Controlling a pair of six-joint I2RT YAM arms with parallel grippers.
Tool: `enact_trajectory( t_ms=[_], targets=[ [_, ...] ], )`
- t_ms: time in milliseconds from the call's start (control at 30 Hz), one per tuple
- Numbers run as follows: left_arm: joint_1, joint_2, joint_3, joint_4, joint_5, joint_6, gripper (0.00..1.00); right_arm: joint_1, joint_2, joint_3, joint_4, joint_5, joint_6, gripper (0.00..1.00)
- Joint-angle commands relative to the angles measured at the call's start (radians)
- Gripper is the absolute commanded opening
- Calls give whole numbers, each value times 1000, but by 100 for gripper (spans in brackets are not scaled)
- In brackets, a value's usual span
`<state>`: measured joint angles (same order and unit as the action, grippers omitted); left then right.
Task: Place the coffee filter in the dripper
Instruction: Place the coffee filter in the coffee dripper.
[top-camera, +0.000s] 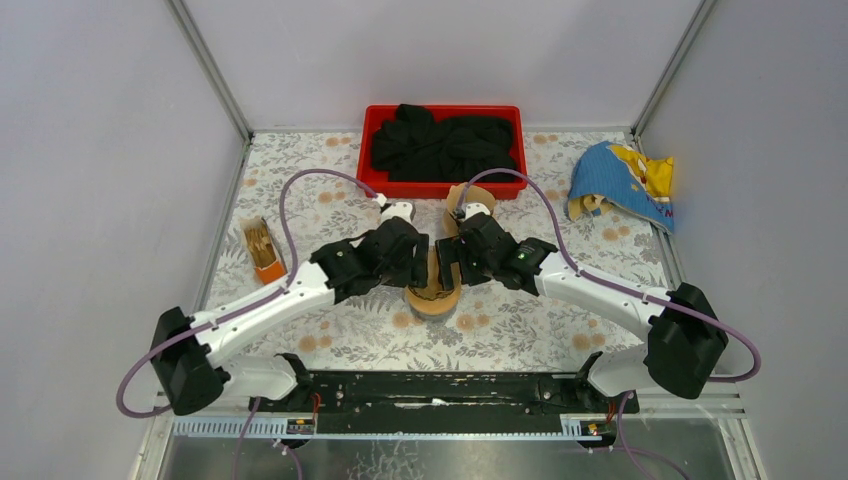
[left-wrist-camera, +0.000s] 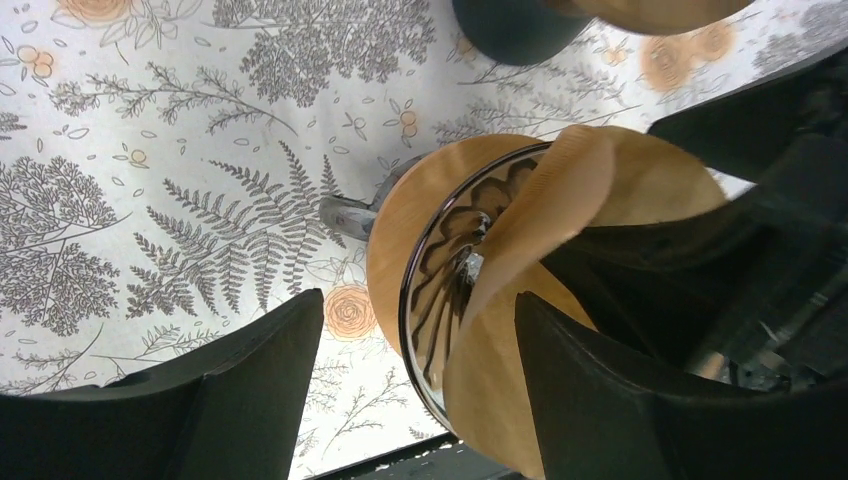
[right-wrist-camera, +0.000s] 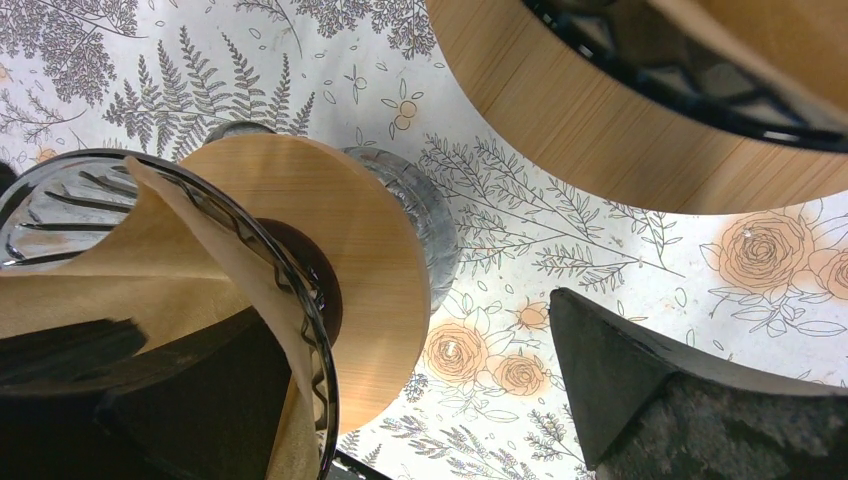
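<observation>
with left fingers (left-wrist-camera: 250, 390) and right fingers (right-wrist-camera: 640, 390) spread wide, pinching nothing, ease the filter (left-wrist-camera: 610, 180), sitting crooked half inside the dripper (left-wrist-camera: 390, 250) at frame centre, down evenly against the glass; avoid creasing or tipping.

dripper (top-camera: 435, 302) centre; coffee filter (left-wrist-camera: 600, 180) apparently partly in it; tray (top-camera: 420, 189) behind; cloth (top-camera: 620, 180) far right; box (top-camera: 262, 250) left

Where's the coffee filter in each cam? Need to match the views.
Top external: coffee filter at frame centre, standing in the dripper.
Left wrist: right of centre, tan paper draped over the dripper's rim.
Right wrist: left side, folded over the rim.
Shared landmark: the dripper's wooden collar.
</observation>
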<state>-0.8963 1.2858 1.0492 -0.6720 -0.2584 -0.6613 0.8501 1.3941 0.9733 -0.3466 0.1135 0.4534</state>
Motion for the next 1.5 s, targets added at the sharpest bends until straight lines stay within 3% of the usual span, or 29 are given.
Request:
enact_trajectory(
  t_ms=[0,600,1000,1467],
  targets=[
    [5,-60,-23,61,-17,-9,78,3,-1,24,14,23,-6,99],
    [79,-70,-88,29,-18,1,72,4,-3,19,13,18,-12,99],
    [79,-40,-69,45,40,17,71,4,-117,31,78,-57,-30,99],
    [79,-103,-59,45,46,23,75,2,-111,10,45,34,-47,99]
  ],
)
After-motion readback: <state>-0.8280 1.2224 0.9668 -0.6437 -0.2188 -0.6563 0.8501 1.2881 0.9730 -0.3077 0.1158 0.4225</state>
